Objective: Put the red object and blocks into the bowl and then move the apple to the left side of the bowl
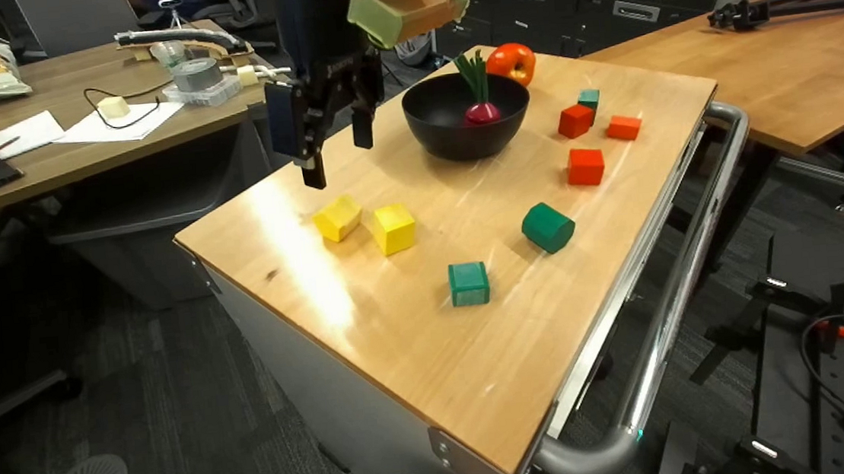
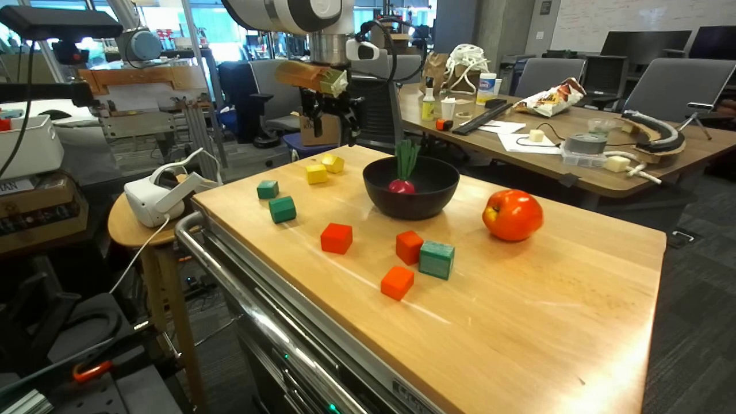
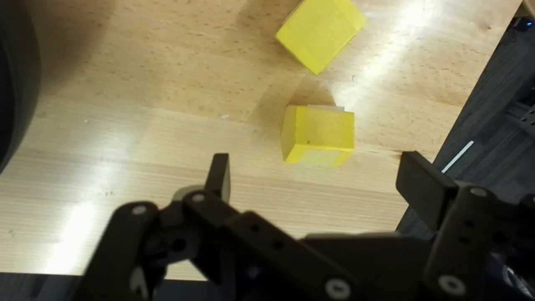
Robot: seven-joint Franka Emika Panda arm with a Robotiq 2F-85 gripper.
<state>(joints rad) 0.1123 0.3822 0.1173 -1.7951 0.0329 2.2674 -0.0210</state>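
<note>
Wrist view: jaws wide apart, worktop (image 3: 167, 133) edge near at 3 o'clock, two yellow blocks (image 3: 324, 129) at 12, open room toward one bowl (image 3: 16, 79) at 10. It holds one red object (image 1: 482, 114); around it in an exterior view, one apple (image 1: 514, 65) at 1, three red-orange blocks (image 1: 585, 167), three green blocks (image 1: 469, 284) at 3–6.

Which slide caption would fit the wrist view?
Open gripper above a wooden tabletop with two yellow blocks, black bowl partly shown at left.
</note>
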